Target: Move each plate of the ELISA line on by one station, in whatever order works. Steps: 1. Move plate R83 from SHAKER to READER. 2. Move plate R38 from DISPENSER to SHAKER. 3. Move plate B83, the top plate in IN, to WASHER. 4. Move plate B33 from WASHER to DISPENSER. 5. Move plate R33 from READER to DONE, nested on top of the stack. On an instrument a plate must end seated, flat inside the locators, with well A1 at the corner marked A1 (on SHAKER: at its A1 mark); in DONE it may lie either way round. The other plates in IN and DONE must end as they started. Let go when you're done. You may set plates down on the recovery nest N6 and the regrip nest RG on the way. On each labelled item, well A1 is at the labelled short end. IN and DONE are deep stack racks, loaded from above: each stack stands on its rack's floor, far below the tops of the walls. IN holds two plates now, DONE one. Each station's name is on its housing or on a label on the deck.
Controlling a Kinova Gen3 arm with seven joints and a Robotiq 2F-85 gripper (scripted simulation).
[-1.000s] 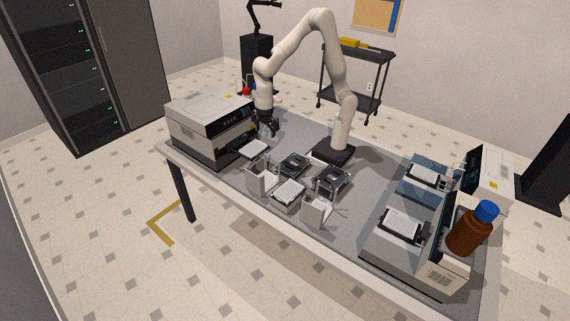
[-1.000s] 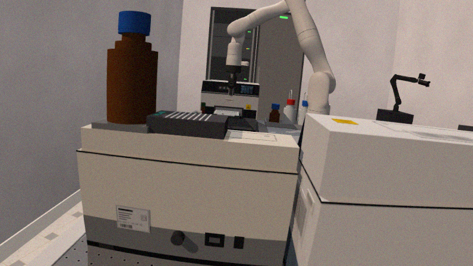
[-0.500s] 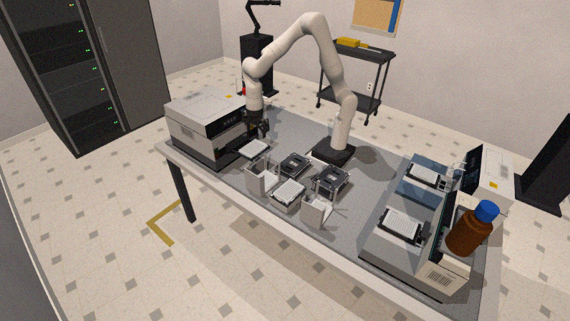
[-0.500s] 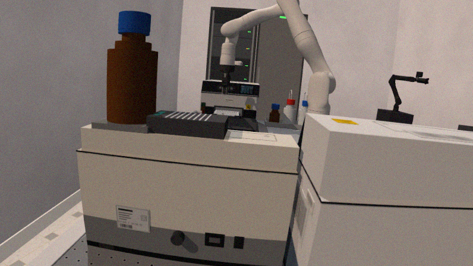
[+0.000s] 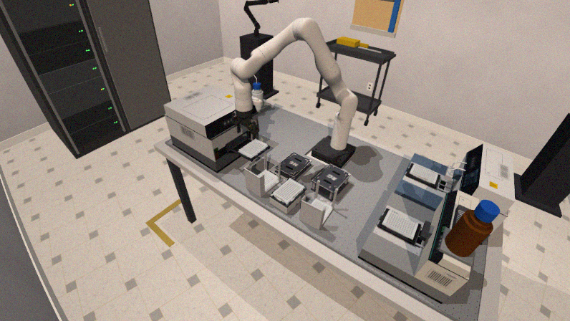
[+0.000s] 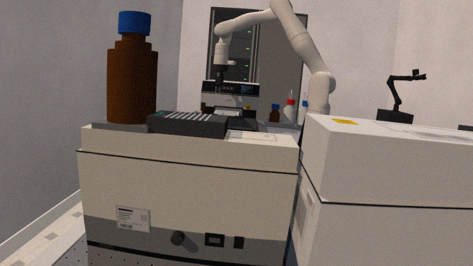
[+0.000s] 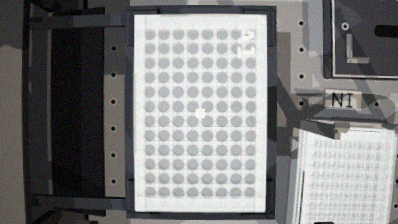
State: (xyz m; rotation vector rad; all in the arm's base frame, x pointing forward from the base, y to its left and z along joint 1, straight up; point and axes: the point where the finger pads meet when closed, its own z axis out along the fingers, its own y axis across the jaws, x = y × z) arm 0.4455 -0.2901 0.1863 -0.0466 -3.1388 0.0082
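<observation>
at the centre of the wrist view a white plate [image 7: 200, 112] lies flat in a dark tray [image 7: 271, 100]. at lower right another plate [image 7: 345, 175] sits inside the in rack [image 7: 320, 127]. the gripper [image 5: 252, 128] hangs wide open, empty.

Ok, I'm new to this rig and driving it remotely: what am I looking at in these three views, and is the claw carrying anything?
The white jointed machine is a single robot arm bolted to a table of lab instruments. The top view looks down on the whole room. The exterior view peers over two beige instrument boxes toward the arm. The wrist view looks straight down from the arm's end.

Its gripper is wide open and holds nothing. It hangs above a white well plate lying in a dark tray that juts out of the big grey instrument. Beside it stands a rack labelled IN with another plate inside. More plates lie on the other stations.
</observation>
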